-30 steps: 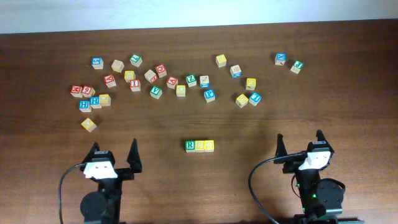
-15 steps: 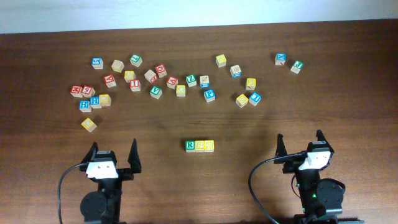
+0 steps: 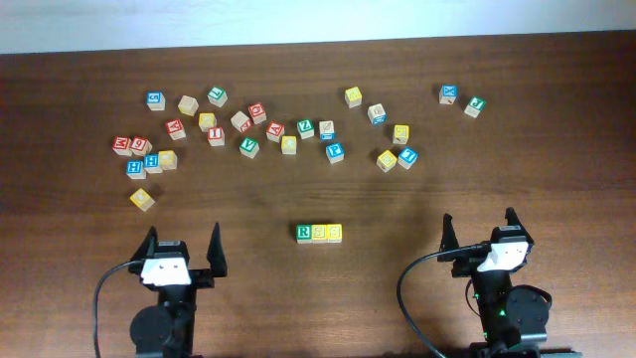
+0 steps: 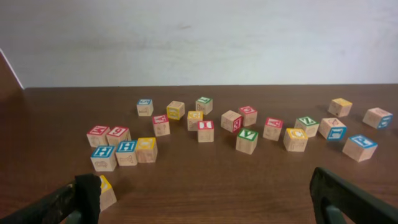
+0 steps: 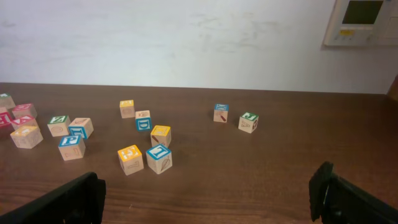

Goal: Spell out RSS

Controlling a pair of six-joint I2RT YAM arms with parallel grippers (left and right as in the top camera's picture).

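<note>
In the overhead view three cubes stand touching in a row at the table's front middle: a green R cube (image 3: 303,233), a yellow S cube (image 3: 319,233) and a second yellow S cube (image 3: 334,233). My left gripper (image 3: 181,245) is open and empty, left of the row and apart from it. My right gripper (image 3: 478,228) is open and empty, right of the row. Neither wrist view shows the row. In the left wrist view the open fingers (image 4: 205,199) frame wood and a yellow-topped cube beside the left finger; in the right wrist view (image 5: 208,199) they frame bare wood.
Many loose letter cubes lie scattered across the far half of the table, such as a yellow one (image 3: 142,199) nearest my left gripper, a blue H (image 3: 135,168), and a blue-and-green pair (image 3: 449,94) at the far right. A white wall runs behind the table.
</note>
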